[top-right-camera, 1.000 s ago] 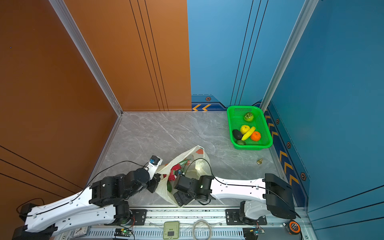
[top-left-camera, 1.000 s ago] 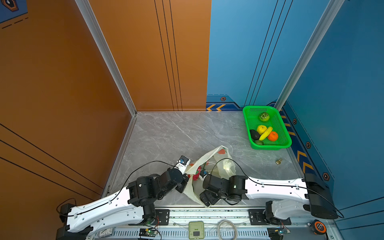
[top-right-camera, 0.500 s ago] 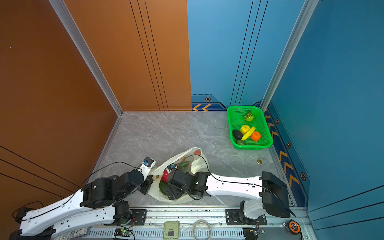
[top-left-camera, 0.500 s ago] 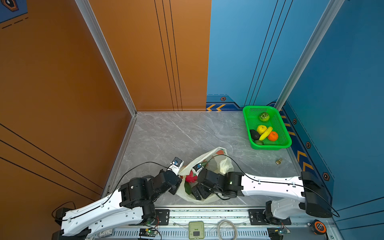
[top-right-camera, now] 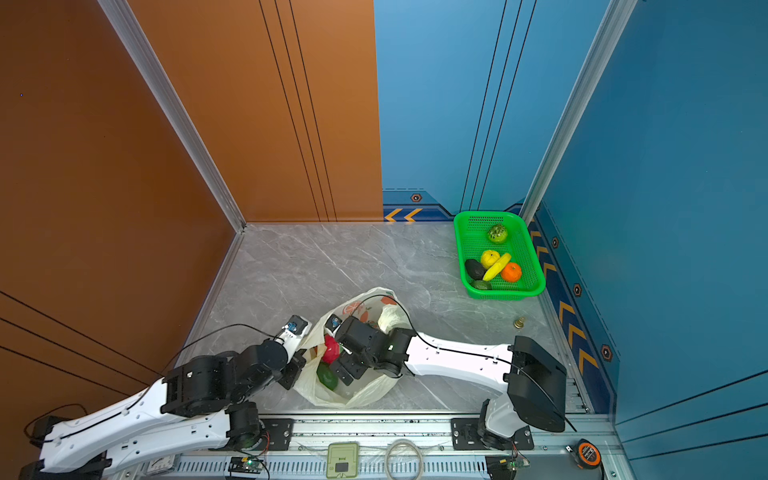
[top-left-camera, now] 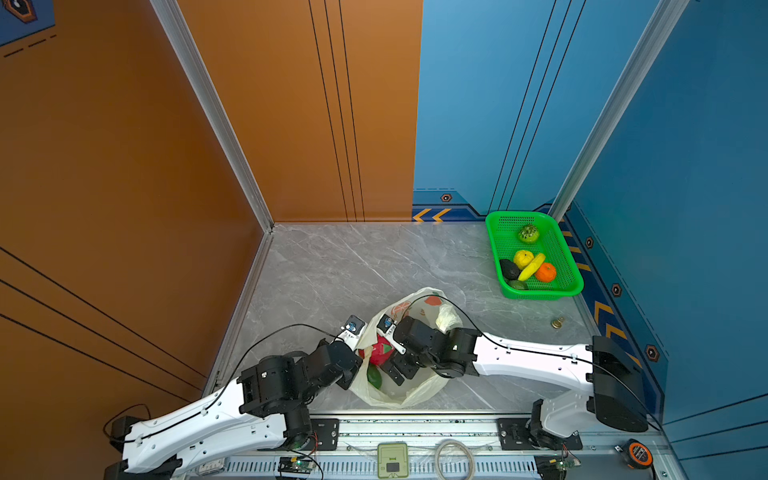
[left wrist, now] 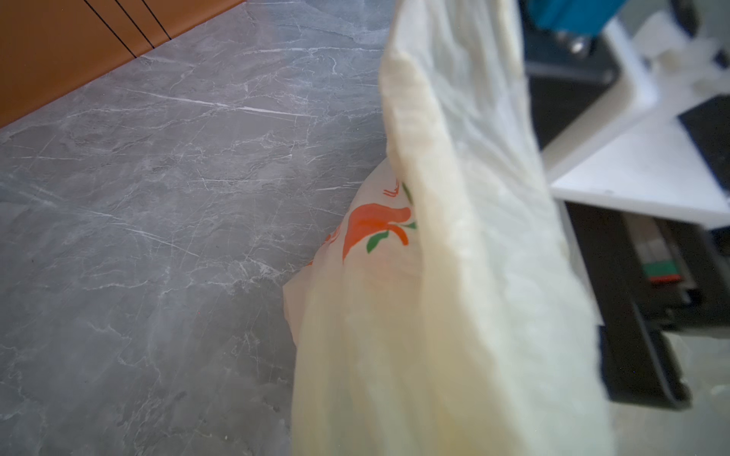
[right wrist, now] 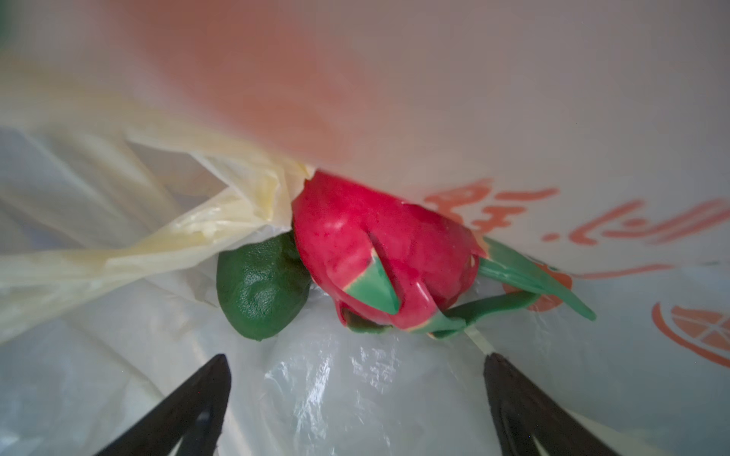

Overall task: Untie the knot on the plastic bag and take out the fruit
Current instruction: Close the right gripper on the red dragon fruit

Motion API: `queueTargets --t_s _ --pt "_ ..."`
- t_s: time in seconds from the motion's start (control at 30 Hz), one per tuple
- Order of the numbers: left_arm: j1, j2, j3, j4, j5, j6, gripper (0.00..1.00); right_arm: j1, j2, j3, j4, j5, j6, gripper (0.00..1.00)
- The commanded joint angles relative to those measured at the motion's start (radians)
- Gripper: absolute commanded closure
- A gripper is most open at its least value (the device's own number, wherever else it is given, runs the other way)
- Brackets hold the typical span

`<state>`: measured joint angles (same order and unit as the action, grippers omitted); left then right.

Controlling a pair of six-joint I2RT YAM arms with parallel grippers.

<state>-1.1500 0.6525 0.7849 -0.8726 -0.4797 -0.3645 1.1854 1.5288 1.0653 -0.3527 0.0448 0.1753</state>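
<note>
Found the right claw (right wrist: 355, 359) spread wide and empty, deep inside the open mouth of the plastic bag (top-left-camera: 399, 399). Saw nothing between its fingertips (right wrist: 197, 402) but bare film. Spotted the dragon fruit (right wrist: 375, 256) straight ahead of that gap, near both tips but touching neither, and sitting a little toward one finger rather than dead centre. Read its long axis as slanted across the line of approach, with the leafy green scales trailing off to one side. Noted the green avocado (right wrist: 260, 292) pressed against the dragon fruit's flank, also ahead and nearer the opposite finger. Marked a crumpled handle strip (right wrist: 189, 233) draped behind both.

In both top views, placed the two fruits on the bag's floor, on the left-arm side of the right claw, near the front edge of the grey desk (top-left-camera: 332, 270). Caught the left claw (top-left-camera: 345, 379) closed tight at the bag's rim, outside the pouch, apparently pinching the film and holding the mouth up. Got only taut film from its own wrist camera, no tips.

Judged the right claw far better placed: a short push forward, plus a slight wrist turn to set the fingers across the fruit's narrow girth instead of along the slant. Counted six fruits already in the green basket (top-left-camera: 536, 296), well apart in the far right corner.
</note>
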Motion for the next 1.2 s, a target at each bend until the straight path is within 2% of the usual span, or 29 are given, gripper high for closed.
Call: queueTargets --t_s 0.0,0.27,0.53,0.67,0.83,0.9,1.0,1.17 --pt "0.013 -0.008 -0.004 0.023 -0.028 0.025 1.00 0.007 0.019 0.003 0.098 -0.030 -0.156 0.00" --pt "0.018 -0.008 -0.013 0.052 -0.019 0.040 1.00 -0.022 0.029 -0.132 0.354 -0.046 -0.319 0.00" --pt "0.018 -0.013 -0.015 0.058 -0.007 0.050 1.00 -0.082 0.112 -0.125 0.417 -0.074 -0.403 0.00" --pt "0.019 -0.012 -0.019 0.062 -0.001 0.050 1.00 -0.089 0.198 -0.083 0.381 -0.090 -0.448 0.00" --pt "0.019 -0.020 -0.016 0.061 -0.002 0.053 1.00 -0.092 0.253 -0.065 0.361 -0.089 -0.432 0.01" --pt "0.020 -0.026 -0.017 0.062 -0.006 0.053 1.00 -0.092 0.249 -0.066 0.357 -0.085 -0.410 0.07" --pt "0.023 -0.028 -0.018 0.062 -0.008 0.053 1.00 -0.092 0.233 -0.067 0.348 -0.076 -0.377 0.21" --pt "0.024 -0.018 -0.015 0.062 -0.007 0.055 1.00 -0.074 0.204 -0.080 0.331 -0.057 -0.357 0.30"
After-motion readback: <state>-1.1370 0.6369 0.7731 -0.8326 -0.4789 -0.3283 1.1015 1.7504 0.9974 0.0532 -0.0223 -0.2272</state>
